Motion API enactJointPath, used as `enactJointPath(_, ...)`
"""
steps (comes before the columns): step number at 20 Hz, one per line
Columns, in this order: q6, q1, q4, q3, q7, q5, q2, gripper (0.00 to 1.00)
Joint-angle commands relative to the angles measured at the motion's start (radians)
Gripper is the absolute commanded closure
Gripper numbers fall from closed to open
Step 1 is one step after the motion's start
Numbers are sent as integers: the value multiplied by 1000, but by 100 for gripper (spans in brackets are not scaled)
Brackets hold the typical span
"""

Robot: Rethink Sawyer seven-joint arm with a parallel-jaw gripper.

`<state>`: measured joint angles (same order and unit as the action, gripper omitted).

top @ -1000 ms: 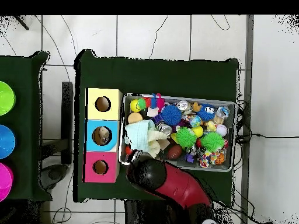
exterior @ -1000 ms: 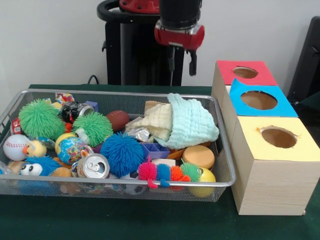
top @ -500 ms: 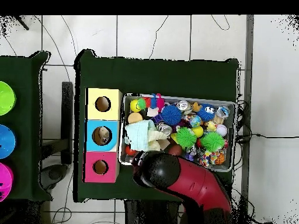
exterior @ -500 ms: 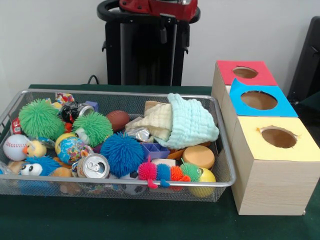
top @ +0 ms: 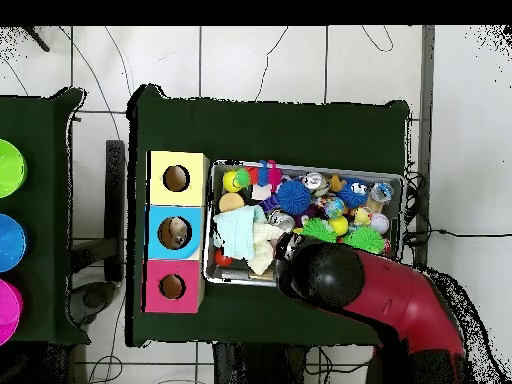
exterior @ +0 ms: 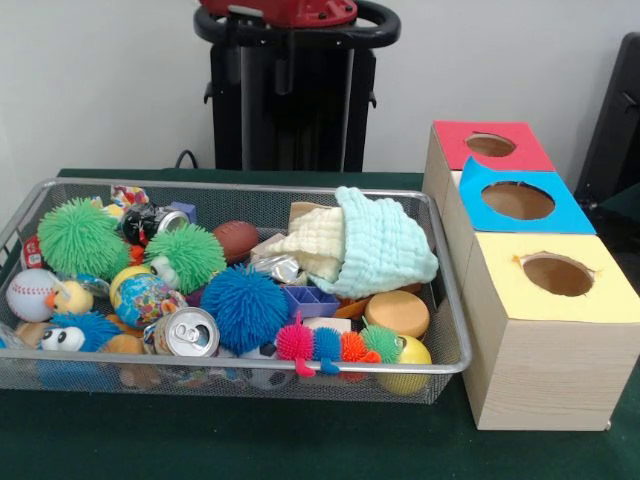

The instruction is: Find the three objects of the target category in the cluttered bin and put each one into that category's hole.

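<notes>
Facing the robot, front view: the bin (exterior: 452, 290) sits on the green table (exterior: 250, 440), packed with fuzzy balls, a soda can (exterior: 186, 332), a baseball (exterior: 30, 294) and a pale cloth (exterior: 375, 245) at its right end. 3 boxes stand just right of it; the hole (exterior: 517, 200) is in the blue-topped middle box. Only the arm (exterior: 290, 10) shows at the top edge; claw state: cannot tell.

Overhead: the arm (top: 380, 300) covers the bin's (top: 310, 168) near edge. The hole (top: 176, 232) lies left of the bin, something pale inside it. Gripper hidden under the arm.
</notes>
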<state>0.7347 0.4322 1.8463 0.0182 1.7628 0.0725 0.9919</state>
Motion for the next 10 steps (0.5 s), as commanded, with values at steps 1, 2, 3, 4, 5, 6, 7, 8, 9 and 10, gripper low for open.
enactJointPath(1, 60, 120, -146, 248, -457, 108, -1, 0)
enactJointPath(2, 59, 137, -150, 269, -473, 115, 0, 0)
enactJointPath(3, 57, 155, -155, 291, -489, 123, 2, 0)
enactJointPath(4, 72, 169, -165, 308, -505, 132, 1, 0)
enactJointPath(5, 78, 183, -165, 322, -512, 137, 3, 0)
enactJointPath(6, 100, 194, -183, 337, -524, 143, -1, 0)
enactJointPath(7, 109, 206, -189, 348, -531, 147, -2, 0)
enactJointPath(8, 117, 217, -194, 360, -538, 150, -2, 0)
enactJointPath(9, 111, 230, -185, 367, -538, 150, 3, 0)
enactJointPath(10, 107, 241, -193, 373, -528, 148, -2, 0)
